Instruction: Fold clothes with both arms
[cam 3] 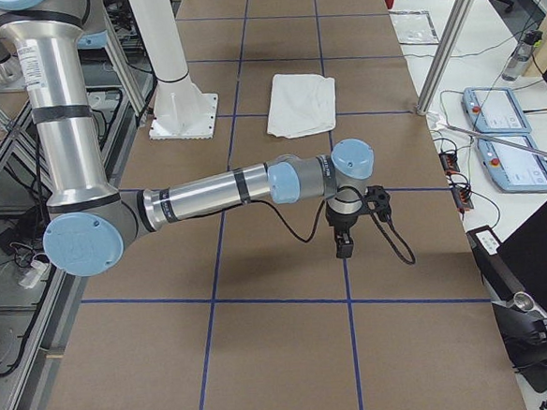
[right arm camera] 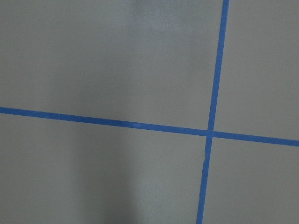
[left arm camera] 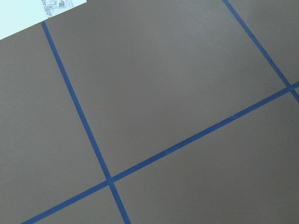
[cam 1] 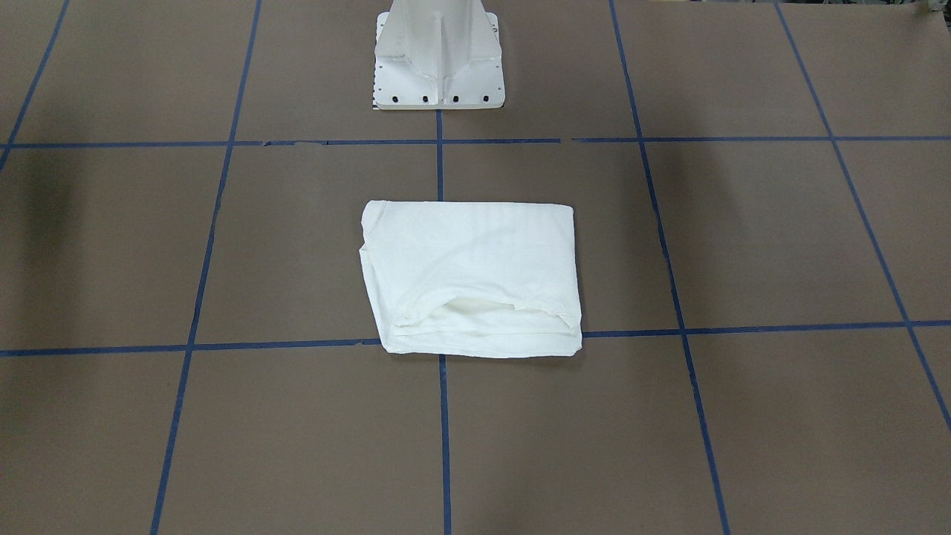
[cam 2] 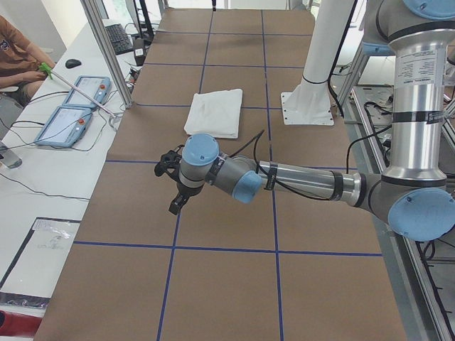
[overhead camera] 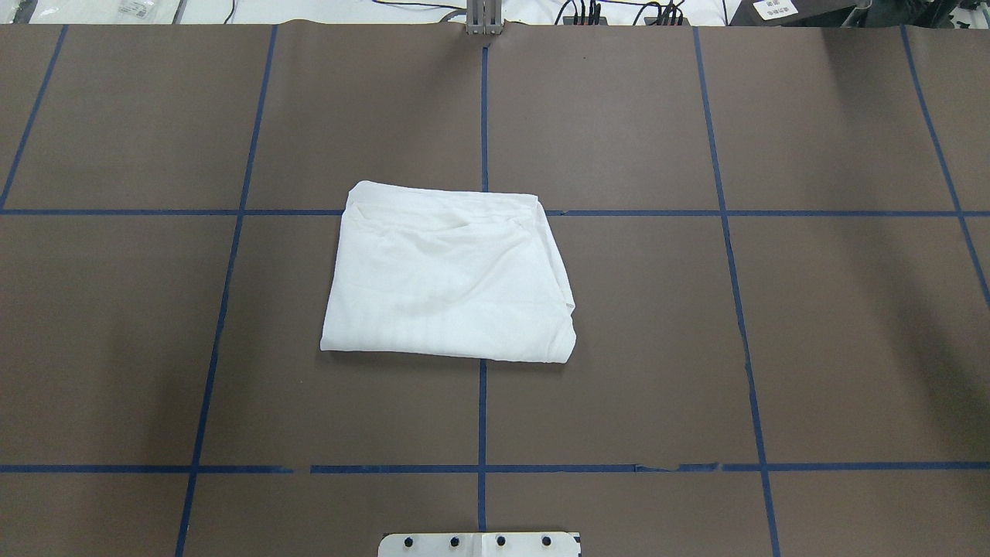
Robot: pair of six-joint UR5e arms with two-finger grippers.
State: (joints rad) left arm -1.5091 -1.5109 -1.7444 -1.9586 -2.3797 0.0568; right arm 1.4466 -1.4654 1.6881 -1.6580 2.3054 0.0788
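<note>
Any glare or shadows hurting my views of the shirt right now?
Overhead exterior: the folded white T-shirt is bright, its creases faint; soft shadows darken the table at both sides. Right wrist-mounted: pale glare near the top, blue tape lines sharp.

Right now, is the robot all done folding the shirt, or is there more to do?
Looks about done. Done: the shirt lies as a neat folded rectangle in the middle of the table, no sleeves showing. In hand: nothing; the left hand and right hand hang over bare table, apart from it. Left: perhaps tidying the loosely layered edge farthest from the robot.
</note>
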